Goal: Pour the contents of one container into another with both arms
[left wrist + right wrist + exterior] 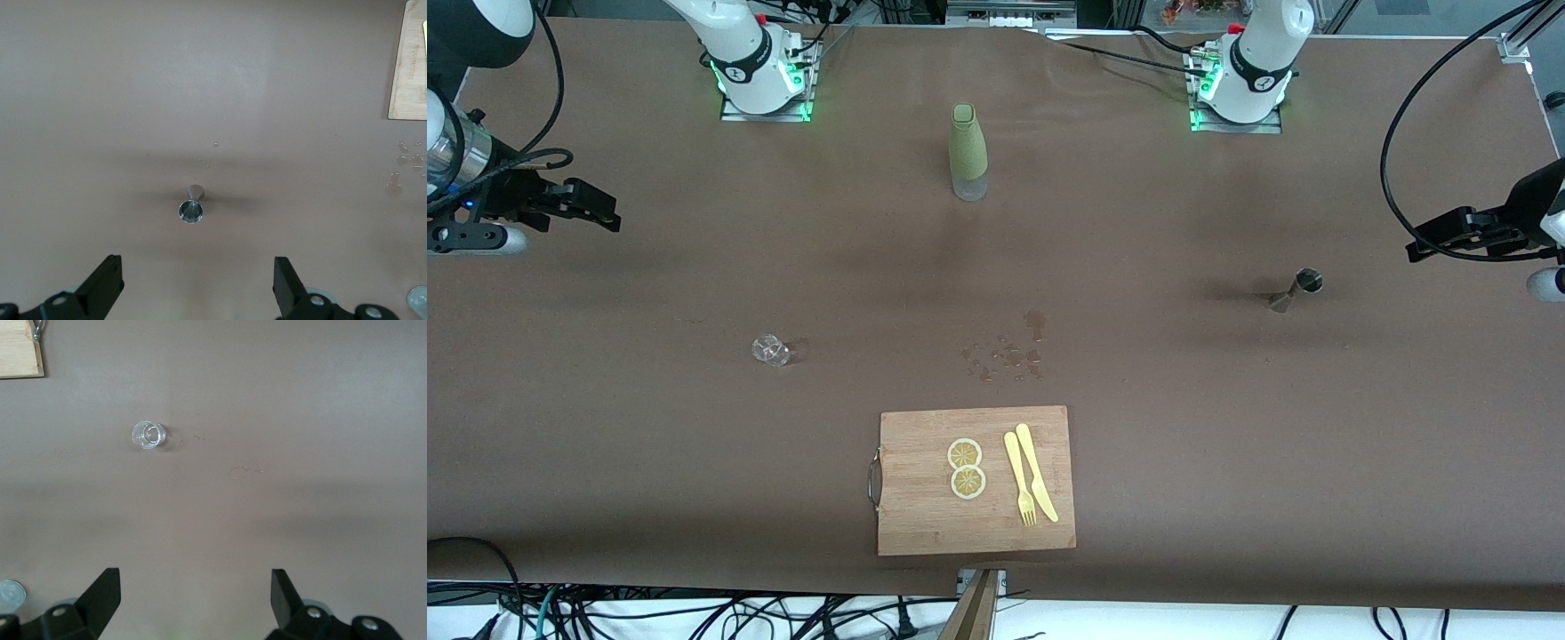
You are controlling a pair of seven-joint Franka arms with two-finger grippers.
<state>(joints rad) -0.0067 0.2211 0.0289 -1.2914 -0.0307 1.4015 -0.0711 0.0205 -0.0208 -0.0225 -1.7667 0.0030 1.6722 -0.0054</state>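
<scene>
A small metal jigger (pixel 1298 289) (pixel 191 208) stands on the brown table toward the left arm's end. My left gripper (pixel 1416 245) (pixel 198 267) hovers open and empty near that end, apart from the jigger. A small clear glass (pixel 770 350) (pixel 148 435) stands toward the right arm's end. My right gripper (pixel 605 209) (pixel 195 583) hangs open and empty over the table edge at that end, well away from the glass. A green sleeved bottle (pixel 968 151) stands upright between the two arm bases.
A wooden cutting board (pixel 925 516) (pixel 408 73) lies near the front camera, carrying two lemon slices (pixel 966 468), a yellow fork (pixel 1019 480) and a knife (pixel 1037 473). Water drops (pixel 1009 351) (pixel 407 163) spot the cloth between the board and the bottle.
</scene>
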